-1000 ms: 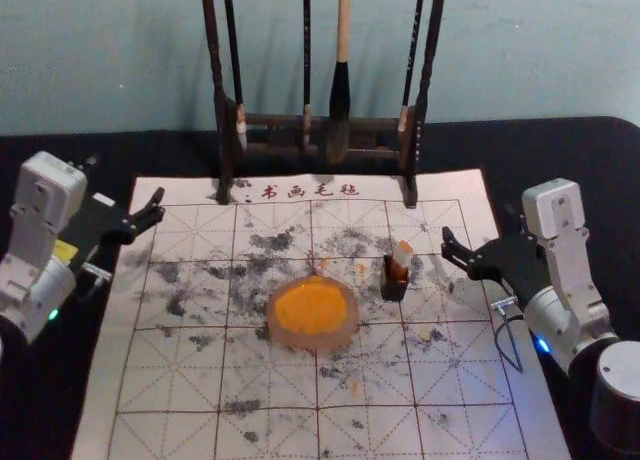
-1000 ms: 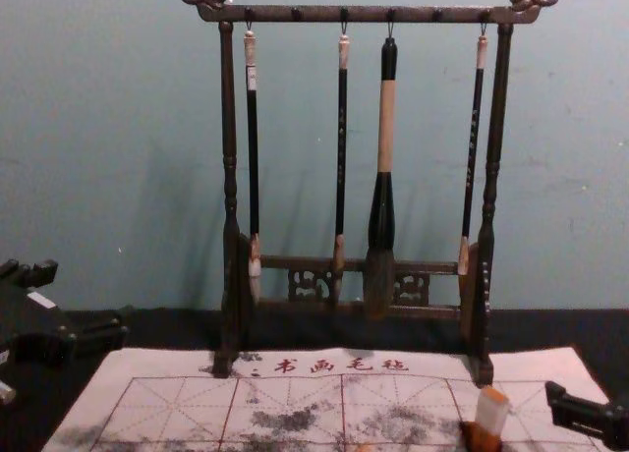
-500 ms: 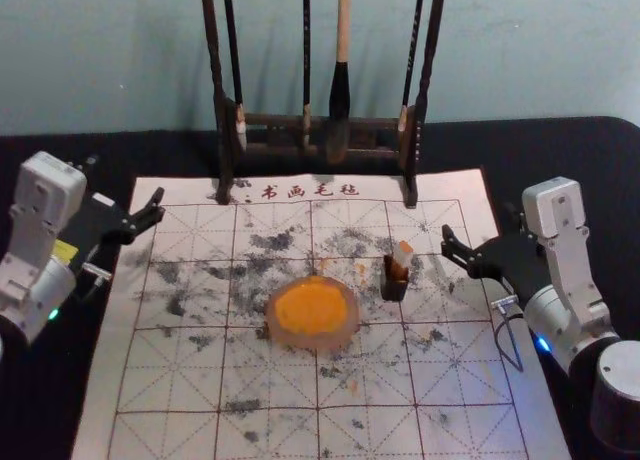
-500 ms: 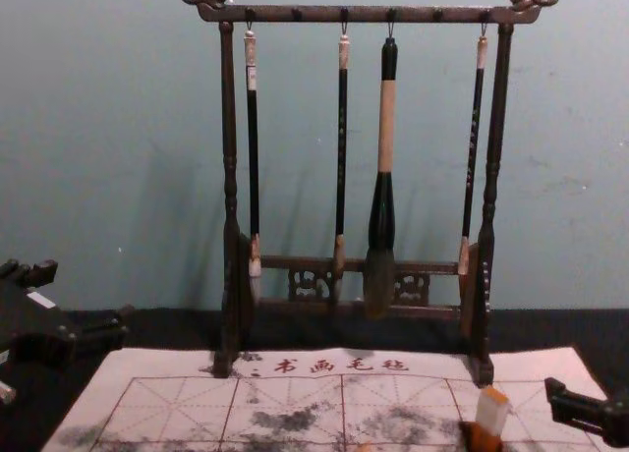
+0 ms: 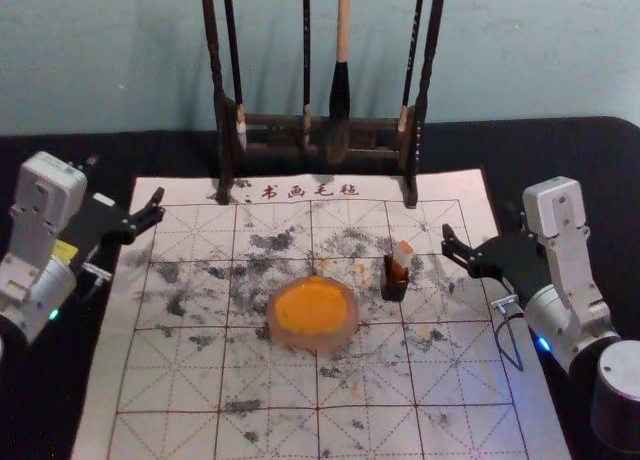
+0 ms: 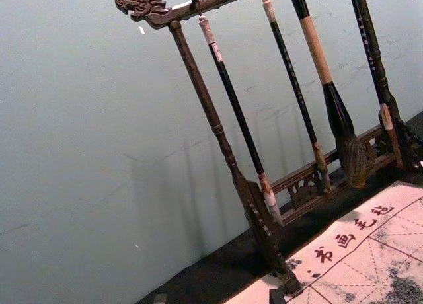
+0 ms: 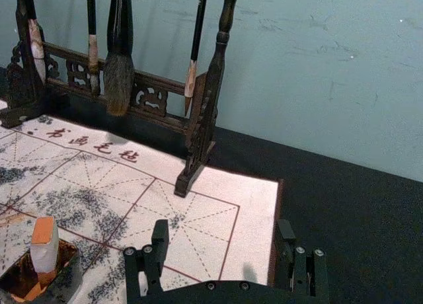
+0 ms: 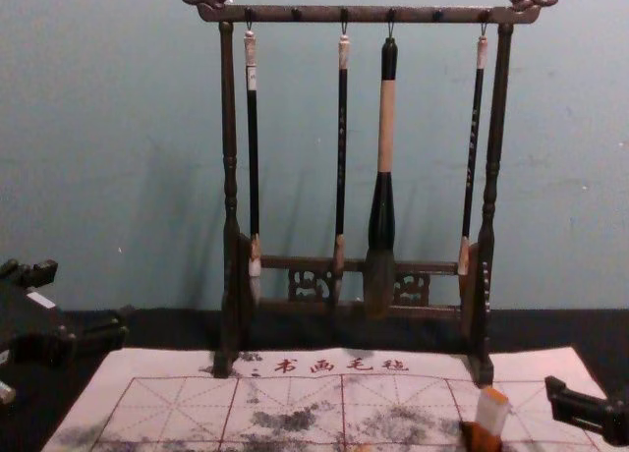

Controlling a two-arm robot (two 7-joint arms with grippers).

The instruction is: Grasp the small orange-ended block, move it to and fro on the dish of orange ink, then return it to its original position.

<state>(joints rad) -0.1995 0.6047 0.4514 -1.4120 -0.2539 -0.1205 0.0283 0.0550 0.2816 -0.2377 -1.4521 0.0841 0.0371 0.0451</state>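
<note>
Drips off the round, translucent dish [image 5: 346,334] of orange ink [image 5: 310,308] could have spotted the white gridded mat [image 5: 270,440]. Slightly beyond, the small white, orange-ended block [image 7: 43,252] leaned in a square black cup [image 7: 69,285]; off-centre closure by the right gripper [image 7: 223,232], spread and empty to its right, risked tipping both. The left gripper [image 6: 218,297], likewise spread, hung idle at left.

A gap runs between the dark cup [image 5: 394,289] and the right gripper [image 5: 480,223]; beyond, the brush rack [image 8: 364,15] bars the way, its depth hard to judge.
</note>
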